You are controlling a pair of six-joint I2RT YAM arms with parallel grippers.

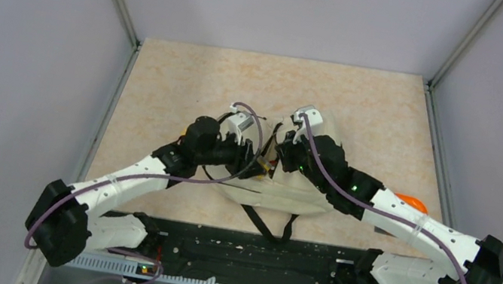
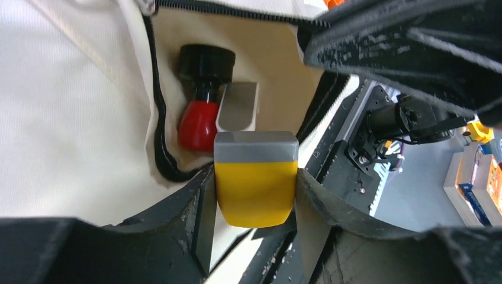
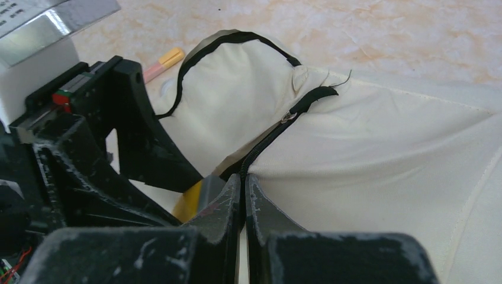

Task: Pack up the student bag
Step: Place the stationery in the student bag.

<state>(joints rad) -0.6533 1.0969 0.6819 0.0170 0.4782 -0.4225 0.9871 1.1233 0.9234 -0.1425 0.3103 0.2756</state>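
Top view: student bag [image 1: 294, 193] lies mid-bench [image 1: 181, 85], both arms bent in over it. The left jaws [image 1: 255, 159] and right jaws [image 1: 283, 151] sit close together at the bag's opening, tips facing each other. An orange object [image 1: 410, 201] lies well out behind the right jaws, partly hidden under that arm; can't tell what it is.

Left wrist: left jaws [image 2: 254, 190] are about half open, clamped on a yellow block w/ grey cap [image 2: 256, 177], one finger on each side. Just past the tips, inside the bag's cream lining [image 2: 71, 118], lie a red-and-black bottle-like item [image 2: 200, 118] and, touching it, a grey piece [image 2: 240, 106]. The black zipper [image 2: 157, 124] runs along the left of the jaws.

Right wrist: right jaws [image 3: 244, 189] are shut tight, fingers pressed together w/ no gap. The bag's zipper edge [image 3: 269, 136] runs straight into the tips and looks pinched there. Cream fabric [image 3: 385, 154] spreads to the right of and beyond the jaws. A bit of yellow [image 3: 188, 204] shows just left of the tips. A pink-and-yellow stick [image 3: 163, 64] lies on the bench far ahead-left, near the bag.
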